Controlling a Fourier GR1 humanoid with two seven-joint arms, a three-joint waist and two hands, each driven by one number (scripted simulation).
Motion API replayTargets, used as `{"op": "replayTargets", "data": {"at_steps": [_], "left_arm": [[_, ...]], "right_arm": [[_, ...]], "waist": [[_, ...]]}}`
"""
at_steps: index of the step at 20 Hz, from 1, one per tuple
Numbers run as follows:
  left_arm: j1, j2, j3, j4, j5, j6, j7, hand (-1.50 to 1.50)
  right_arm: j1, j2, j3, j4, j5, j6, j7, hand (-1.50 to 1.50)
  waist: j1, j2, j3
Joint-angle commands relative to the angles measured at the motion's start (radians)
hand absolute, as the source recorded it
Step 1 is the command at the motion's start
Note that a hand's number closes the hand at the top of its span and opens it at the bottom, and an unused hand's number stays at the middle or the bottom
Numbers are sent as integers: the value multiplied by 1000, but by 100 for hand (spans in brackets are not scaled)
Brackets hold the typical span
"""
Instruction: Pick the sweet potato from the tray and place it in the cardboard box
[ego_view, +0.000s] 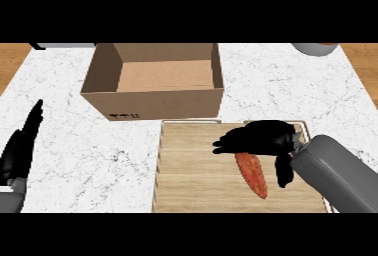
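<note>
the black right hand (255, 140) comes in from the lower right on its grey forearm (339, 172) and sits over the top end of the long orange-red sweet potato (252, 175), fingers curled down round that end while the thumb hangs beside it, so the hand has hold of the vegetable. the sweet potato lies slanted on the pale wooden tray with a light rim (196, 170), its free end pointing toward the lower edge. just beyond the tray's far rim stands the open brown cardboard box (151, 100), its bare floor showing. the black left hand (21, 147) rests at the left edge, fingers straight, over the white marbled counter (88, 155). a grey round object (316, 48) shows partly at the far right corner.
</note>
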Motion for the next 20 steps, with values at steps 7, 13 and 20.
{"op": "replayTargets", "data": {"at_steps": [7,13,20], "left_arm": [[-12,0,66,-2,-14,-71,-7,0],[34,-18,88,-66,-30,-80,14,0],[8,-78,75,0,-78,-74,-10,0]], "right_arm": [[84,-14,12,-69,111,84,56,-150],[85,105,9,16,206,-37,50,150],[70,208,-57,127,312,-260,-3,150]], "waist": [[4,2,0],[10,2,0],[9,4,0]]}}
